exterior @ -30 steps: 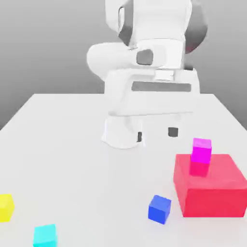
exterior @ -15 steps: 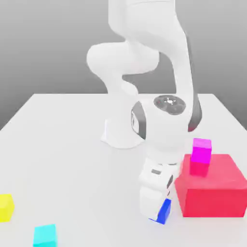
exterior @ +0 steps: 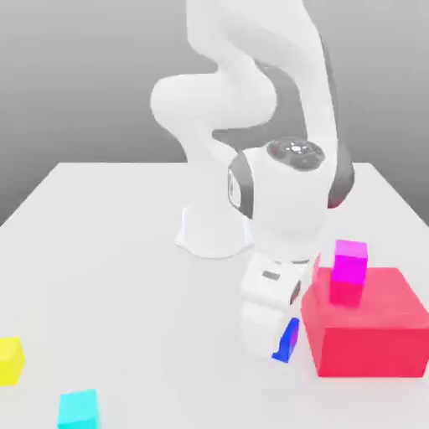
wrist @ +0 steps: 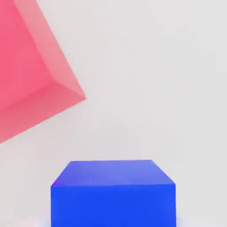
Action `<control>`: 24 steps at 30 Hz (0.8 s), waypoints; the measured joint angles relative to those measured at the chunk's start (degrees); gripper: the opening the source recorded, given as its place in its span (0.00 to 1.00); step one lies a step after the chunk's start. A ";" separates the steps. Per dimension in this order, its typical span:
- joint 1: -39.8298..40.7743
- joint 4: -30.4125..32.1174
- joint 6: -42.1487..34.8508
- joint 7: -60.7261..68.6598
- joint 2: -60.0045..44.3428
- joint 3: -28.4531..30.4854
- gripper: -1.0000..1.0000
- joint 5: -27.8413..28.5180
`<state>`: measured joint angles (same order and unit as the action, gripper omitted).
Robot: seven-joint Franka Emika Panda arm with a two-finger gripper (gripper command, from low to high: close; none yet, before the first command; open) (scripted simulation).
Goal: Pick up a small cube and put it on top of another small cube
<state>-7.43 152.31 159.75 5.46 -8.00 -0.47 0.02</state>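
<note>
Low in the exterior frame, the cyan cube (exterior: 77, 409) sits at the bottom left, and the yellow cube (exterior: 10, 360), the stacking target, lies just above it at the left edge, well apart from the arm. Right of centre and low in the frame, the gripper (exterior: 270, 342) is just above the white table (exterior: 109, 251), its jaws drawn together and, as I judge it, clamped on the blue cube (exterior: 287, 340), of which a sliver shows beside the white hand; the hand view has the same blue cube (wrist: 113, 193) square in front of the camera, its top face level. I judge this cube light and rigid, with plain flat faces that may be a little slick, so the hold belongs on two opposite side faces, centred, with the pads square to them to keep it from twisting out. Just to the exterior view's right of it stands the big red block (exterior: 364, 323), close enough that a careless lift could brush it. On the block's top rests the magenta cube (exterior: 349, 270). Behind, toward the upper centre, rises the arm's white base (exterior: 214, 230).
</note>
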 joint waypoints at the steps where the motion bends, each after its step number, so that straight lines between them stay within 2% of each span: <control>1: 1.34 -0.83 -0.75 0.86 -0.24 0.89 0.00 -0.39; 19: 25.64 -16.68 -12.98 16.81 -4.48 18.21 0.00 -6.96; 24: 29.73 -18.58 -7.79 21.27 -11.53 16.96 0.00 -11.76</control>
<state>22.30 133.73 151.96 26.73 -19.52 16.48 -11.73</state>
